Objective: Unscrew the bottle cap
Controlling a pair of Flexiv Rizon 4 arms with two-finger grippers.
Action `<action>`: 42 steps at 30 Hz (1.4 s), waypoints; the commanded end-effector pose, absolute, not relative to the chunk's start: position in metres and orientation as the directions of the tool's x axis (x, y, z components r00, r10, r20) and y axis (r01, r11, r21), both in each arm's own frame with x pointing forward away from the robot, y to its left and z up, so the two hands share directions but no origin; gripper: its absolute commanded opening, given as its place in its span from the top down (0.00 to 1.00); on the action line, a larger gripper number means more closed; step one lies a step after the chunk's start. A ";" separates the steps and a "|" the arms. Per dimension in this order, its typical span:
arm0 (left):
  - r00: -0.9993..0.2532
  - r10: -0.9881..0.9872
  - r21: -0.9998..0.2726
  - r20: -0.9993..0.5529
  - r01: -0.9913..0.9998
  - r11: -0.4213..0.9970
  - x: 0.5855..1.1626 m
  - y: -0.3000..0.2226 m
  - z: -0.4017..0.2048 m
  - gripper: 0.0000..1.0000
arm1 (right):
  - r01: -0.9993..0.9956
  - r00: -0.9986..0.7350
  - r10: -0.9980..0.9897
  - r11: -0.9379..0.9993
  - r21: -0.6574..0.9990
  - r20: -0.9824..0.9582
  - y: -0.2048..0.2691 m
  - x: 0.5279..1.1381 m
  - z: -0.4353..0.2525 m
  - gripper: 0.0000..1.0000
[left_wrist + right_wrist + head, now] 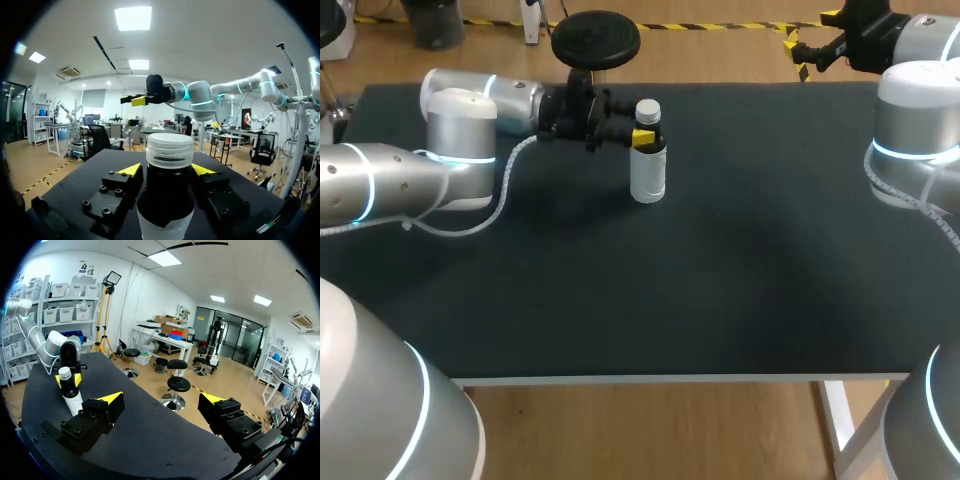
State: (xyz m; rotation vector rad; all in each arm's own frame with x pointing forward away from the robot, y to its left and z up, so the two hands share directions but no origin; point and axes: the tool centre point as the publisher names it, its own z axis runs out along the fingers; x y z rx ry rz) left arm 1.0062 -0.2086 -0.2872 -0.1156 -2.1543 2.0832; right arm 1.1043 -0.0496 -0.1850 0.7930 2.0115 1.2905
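One bottle (648, 175), upright on the black table (720, 280), far side and left of centre. One white cap (648, 109), screwed on. Dark neck, pale label below.

Two grippers. The left gripper (642, 138) comes in level from the left, and its two yellow tips are closing around the bottle's dark neck just under the cap, one on each side. The right gripper (796, 55) is over the far right corner, well apart from the bottle, with its fingers spread and nothing between them.
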 end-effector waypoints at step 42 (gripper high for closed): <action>-0.987 0.163 -1.000 -0.006 0.009 0.017 1.010 -0.197 -0.285 1.00 | 0.157 -0.632 0.755 0.345 0.926 -0.174 -0.050 1.104 -0.185 0.00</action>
